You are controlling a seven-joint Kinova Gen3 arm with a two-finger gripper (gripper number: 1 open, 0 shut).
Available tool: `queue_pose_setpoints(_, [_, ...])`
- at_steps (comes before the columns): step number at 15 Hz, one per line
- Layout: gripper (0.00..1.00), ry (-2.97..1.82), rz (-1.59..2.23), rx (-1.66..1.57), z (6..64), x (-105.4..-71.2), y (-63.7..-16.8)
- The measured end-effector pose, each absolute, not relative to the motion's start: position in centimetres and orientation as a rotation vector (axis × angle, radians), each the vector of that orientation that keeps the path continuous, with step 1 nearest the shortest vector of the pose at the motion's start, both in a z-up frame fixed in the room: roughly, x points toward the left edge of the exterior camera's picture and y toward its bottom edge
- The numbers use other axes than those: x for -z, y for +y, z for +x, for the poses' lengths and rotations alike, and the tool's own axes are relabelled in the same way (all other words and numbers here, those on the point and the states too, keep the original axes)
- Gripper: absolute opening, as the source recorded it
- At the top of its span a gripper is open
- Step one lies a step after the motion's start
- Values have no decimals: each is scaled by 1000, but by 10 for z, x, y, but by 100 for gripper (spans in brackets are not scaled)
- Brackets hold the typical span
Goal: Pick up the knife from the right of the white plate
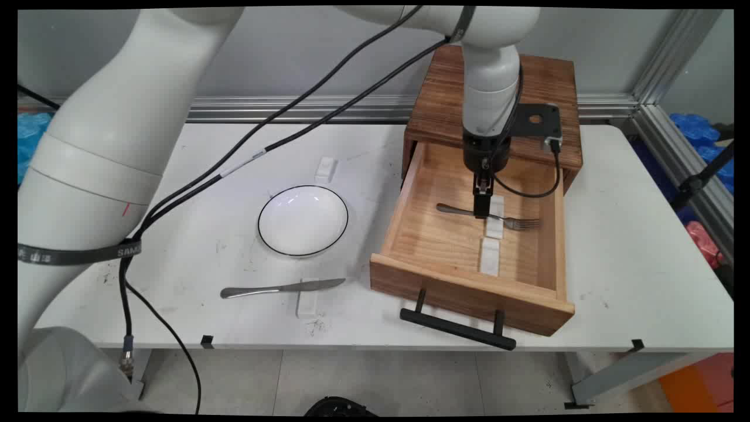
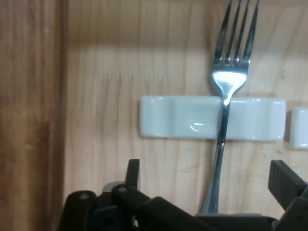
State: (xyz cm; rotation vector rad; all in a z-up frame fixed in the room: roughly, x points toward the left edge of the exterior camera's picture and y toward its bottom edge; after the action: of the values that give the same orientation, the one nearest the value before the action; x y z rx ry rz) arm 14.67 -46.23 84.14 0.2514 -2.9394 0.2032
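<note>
My gripper [image 1: 481,206] reaches down into the open wooden drawer [image 1: 404,275] of a small wooden cabinet [image 1: 551,82]. A metal fork [image 1: 515,222] lies across a white cutlery rest [image 1: 497,230] on the drawer floor, tines toward the right wall. In the hand view the fork [image 2: 226,86] crosses the white rest [image 2: 178,118], and its handle runs down between my two fingers. My gripper [image 2: 207,169] is open, with a finger on either side of the handle and not touching it.
A second white rest [image 1: 490,257] lies nearer the drawer front, above the black handle [image 1: 457,329]. On the table stand a white plate [image 1: 303,220], a knife [image 1: 281,288] over a white rest [image 1: 307,305], and another rest [image 1: 326,169] behind the plate.
</note>
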Motion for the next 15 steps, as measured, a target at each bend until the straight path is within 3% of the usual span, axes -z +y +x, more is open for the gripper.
queue_pose_setpoints(15, [100, -2808, 371, -256, 200, -939, -414])
